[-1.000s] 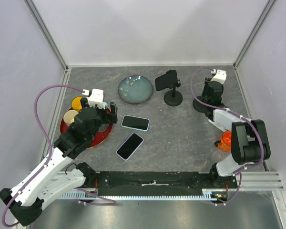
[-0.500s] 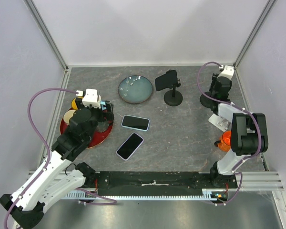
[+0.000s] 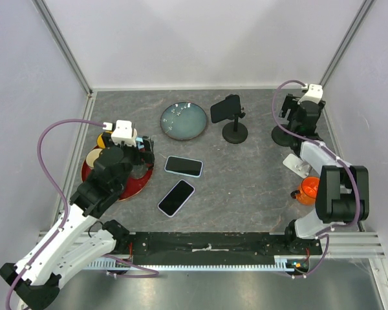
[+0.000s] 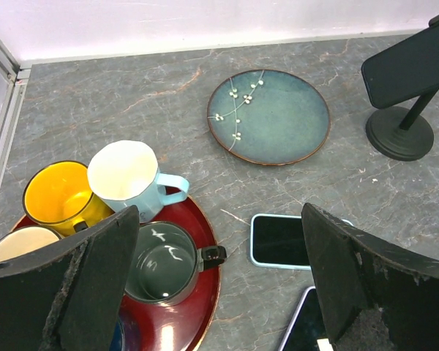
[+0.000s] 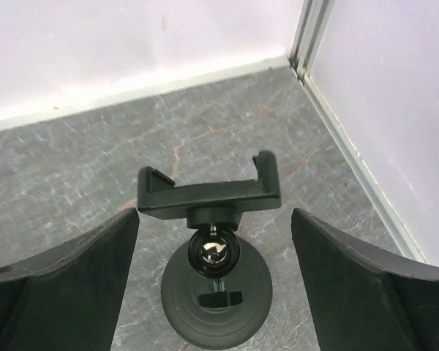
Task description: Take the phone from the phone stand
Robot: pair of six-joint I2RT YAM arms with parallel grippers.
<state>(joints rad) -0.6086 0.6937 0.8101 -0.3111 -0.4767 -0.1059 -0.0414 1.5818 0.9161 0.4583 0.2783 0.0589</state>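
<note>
Right tool (image 3: pixel 292 110) withdrawn, opened, three phones (image 3: pixel 225 108) (image 3: pixel 183 166) (image 3: pixel 176 197), two stands (image 3: pixel 235 134) (image 5: pixel 208 191)

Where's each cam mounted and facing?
Top external: above, behind the bases, looking down on the grey stone table; left arm and right arm show.
Left wrist: faces a round blue-green plate and dark phone on its black stand; open left pincer shows.
Right wrist: looks down on an empty black stand; open right pincer shows.
Top and left wrist share the plate.
</note>
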